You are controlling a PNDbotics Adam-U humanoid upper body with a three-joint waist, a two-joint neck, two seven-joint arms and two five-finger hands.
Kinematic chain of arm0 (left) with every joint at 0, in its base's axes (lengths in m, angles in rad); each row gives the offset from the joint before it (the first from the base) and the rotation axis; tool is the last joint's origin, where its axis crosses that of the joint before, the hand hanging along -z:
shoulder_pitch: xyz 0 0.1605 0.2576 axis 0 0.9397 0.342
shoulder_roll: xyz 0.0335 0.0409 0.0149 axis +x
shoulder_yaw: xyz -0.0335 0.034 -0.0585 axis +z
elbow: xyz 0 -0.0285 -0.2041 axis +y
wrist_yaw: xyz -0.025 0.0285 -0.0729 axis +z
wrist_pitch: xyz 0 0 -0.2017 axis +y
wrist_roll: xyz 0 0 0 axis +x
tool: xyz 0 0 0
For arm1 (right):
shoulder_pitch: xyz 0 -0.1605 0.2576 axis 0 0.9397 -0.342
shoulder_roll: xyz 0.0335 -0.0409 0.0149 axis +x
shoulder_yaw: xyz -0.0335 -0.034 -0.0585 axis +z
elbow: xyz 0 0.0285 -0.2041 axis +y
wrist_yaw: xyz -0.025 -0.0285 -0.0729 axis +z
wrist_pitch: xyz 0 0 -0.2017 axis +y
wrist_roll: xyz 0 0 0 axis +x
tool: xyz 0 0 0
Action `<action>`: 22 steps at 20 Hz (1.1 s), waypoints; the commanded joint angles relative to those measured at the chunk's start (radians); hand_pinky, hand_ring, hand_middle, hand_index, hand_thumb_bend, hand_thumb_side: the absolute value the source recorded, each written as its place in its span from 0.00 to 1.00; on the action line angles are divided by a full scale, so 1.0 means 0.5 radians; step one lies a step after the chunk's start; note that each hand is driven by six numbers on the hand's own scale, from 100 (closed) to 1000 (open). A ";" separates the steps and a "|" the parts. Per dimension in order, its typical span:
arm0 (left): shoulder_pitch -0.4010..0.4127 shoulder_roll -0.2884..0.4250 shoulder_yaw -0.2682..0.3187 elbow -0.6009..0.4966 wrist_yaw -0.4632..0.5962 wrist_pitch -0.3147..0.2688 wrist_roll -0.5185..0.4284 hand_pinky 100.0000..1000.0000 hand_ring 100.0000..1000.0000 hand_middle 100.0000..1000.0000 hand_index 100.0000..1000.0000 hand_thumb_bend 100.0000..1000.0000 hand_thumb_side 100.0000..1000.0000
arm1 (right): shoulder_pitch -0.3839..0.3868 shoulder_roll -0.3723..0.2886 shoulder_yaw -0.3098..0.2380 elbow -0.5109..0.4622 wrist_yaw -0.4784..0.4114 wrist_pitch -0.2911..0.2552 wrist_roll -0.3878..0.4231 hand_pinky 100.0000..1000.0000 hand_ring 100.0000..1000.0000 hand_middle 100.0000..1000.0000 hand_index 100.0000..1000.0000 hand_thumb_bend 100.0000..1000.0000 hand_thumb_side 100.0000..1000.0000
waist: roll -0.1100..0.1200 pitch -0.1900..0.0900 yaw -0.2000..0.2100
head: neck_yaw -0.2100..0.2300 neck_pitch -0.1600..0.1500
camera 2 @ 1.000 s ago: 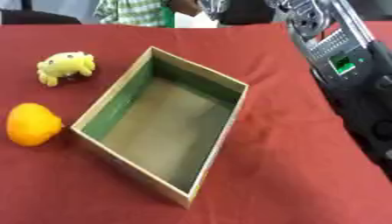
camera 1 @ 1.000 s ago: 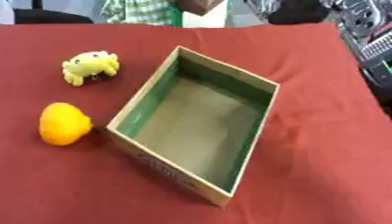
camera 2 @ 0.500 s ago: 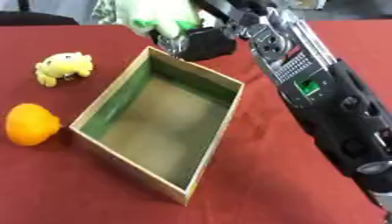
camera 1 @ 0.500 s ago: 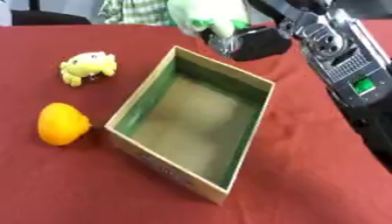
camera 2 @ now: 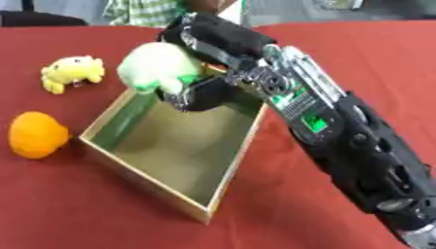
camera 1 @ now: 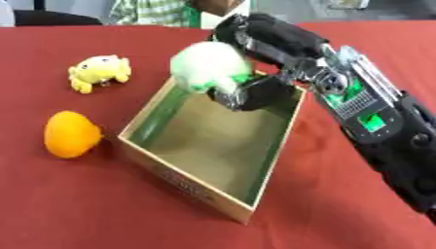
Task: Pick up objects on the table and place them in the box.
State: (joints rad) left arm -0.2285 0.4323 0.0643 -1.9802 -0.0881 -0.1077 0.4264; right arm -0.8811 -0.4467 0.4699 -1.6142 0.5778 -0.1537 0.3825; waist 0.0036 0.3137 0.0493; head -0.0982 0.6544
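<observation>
My right hand reaches in from the right and hangs over the far end of the open wooden box, shut on a pale green and white soft thing. The green thing hangs above the box's far left corner. A yellow plush toy lies on the red table to the left of the box. An orange round fruit lies nearer, close to the box's left wall. The box is empty inside. My left hand does not show.
The red tablecloth covers the whole table. A person in a checked shirt stands at the far edge. My right forearm crosses the right side of the table above the cloth.
My right arm has come further in and down over the box, carrying the green thing from beyond the far edge to above the box's far end. The camera has shifted slightly.
</observation>
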 commanded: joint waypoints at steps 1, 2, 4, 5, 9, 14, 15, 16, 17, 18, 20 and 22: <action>-0.010 0.061 0.010 -0.040 0.009 -0.004 0.003 0.51 0.50 0.69 0.71 0.00 0.50 | -0.018 0.005 0.032 0.068 0.083 -0.048 0.049 0.39 0.52 0.50 0.62 0.00 0.37 | 0.004 -0.040 0.006 | -0.001 0.009; -0.012 0.061 0.009 -0.040 0.010 -0.004 0.002 0.51 0.50 0.69 0.71 0.00 0.50 | -0.015 0.011 0.045 0.101 0.110 -0.064 0.069 0.40 0.54 0.52 0.64 0.00 0.38 | 0.003 -0.040 0.008 | -0.003 0.010; -0.014 0.061 0.008 -0.040 0.010 -0.005 0.001 0.51 0.50 0.69 0.71 0.00 0.50 | -0.011 0.027 0.068 0.174 0.169 -0.101 0.128 0.42 0.56 0.54 0.67 0.00 0.40 | 0.003 -0.038 0.012 | -0.006 0.010; -0.014 0.059 0.008 -0.040 0.011 -0.005 0.000 0.51 0.50 0.69 0.71 0.00 0.50 | -0.008 0.035 0.073 0.203 0.192 -0.117 0.153 0.43 0.57 0.55 0.67 0.00 0.41 | 0.002 -0.038 0.013 | -0.006 0.009; -0.016 0.059 0.008 -0.040 0.012 -0.005 0.000 0.51 0.50 0.69 0.71 0.00 0.50 | 0.001 0.056 0.084 0.280 0.248 -0.174 0.314 0.57 0.72 0.72 0.79 0.00 0.48 | 0.001 -0.038 0.017 | -0.006 0.011; -0.016 0.056 0.006 -0.040 0.014 -0.003 -0.004 0.51 0.50 0.69 0.71 0.00 0.50 | -0.020 0.065 0.070 0.275 0.252 -0.242 0.574 0.83 0.93 0.87 0.95 0.34 0.61 | -0.003 -0.041 0.015 | -0.010 0.011; -0.016 0.056 0.006 -0.040 0.015 -0.002 -0.005 0.51 0.50 0.69 0.71 0.00 0.50 | -0.028 0.066 0.066 0.270 0.259 -0.255 0.631 0.85 0.95 0.89 0.96 0.47 0.59 | -0.003 -0.042 0.014 | -0.011 0.011; -0.016 0.056 0.006 -0.040 0.015 -0.002 -0.004 0.51 0.50 0.69 0.71 0.00 0.50 | -0.034 0.068 0.059 0.266 0.266 -0.264 0.680 0.88 0.98 0.91 0.98 0.63 0.59 | -0.004 -0.044 0.014 | -0.012 0.011; -0.015 0.055 0.006 -0.040 0.015 -0.001 -0.004 0.51 0.50 0.69 0.71 0.00 0.50 | -0.042 0.071 0.051 0.260 0.273 -0.273 0.721 0.90 0.99 0.93 1.00 0.69 0.60 | -0.004 -0.045 0.013 | -0.013 0.009; -0.014 0.055 0.006 -0.040 0.016 -0.001 -0.004 0.51 0.50 0.69 0.71 0.00 0.50 | -0.048 0.074 0.043 0.254 0.278 -0.281 0.753 0.93 1.00 0.95 1.00 0.77 0.62 | -0.005 -0.047 0.013 | -0.014 0.008; -0.012 0.055 0.007 -0.040 0.017 0.000 -0.003 0.51 0.50 0.69 0.71 0.00 0.50 | -0.061 0.081 0.025 0.240 0.288 -0.297 0.805 0.94 1.00 0.97 1.00 0.83 0.64 | -0.006 -0.051 0.012 | -0.017 0.006; -0.012 0.055 0.007 -0.040 0.018 0.001 -0.002 0.51 0.50 0.69 0.71 0.00 0.50 | -0.067 0.087 0.000 0.227 0.278 -0.294 0.829 0.95 1.00 0.98 1.00 0.85 0.65 | -0.007 -0.055 0.011 | -0.016 0.006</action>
State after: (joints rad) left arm -0.2288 0.4323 0.0640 -1.9802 -0.0806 -0.1074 0.4252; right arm -0.8900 -0.3989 0.4875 -1.4766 0.7137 -0.2978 0.7840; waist -0.0020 0.3088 0.0550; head -0.1043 0.6588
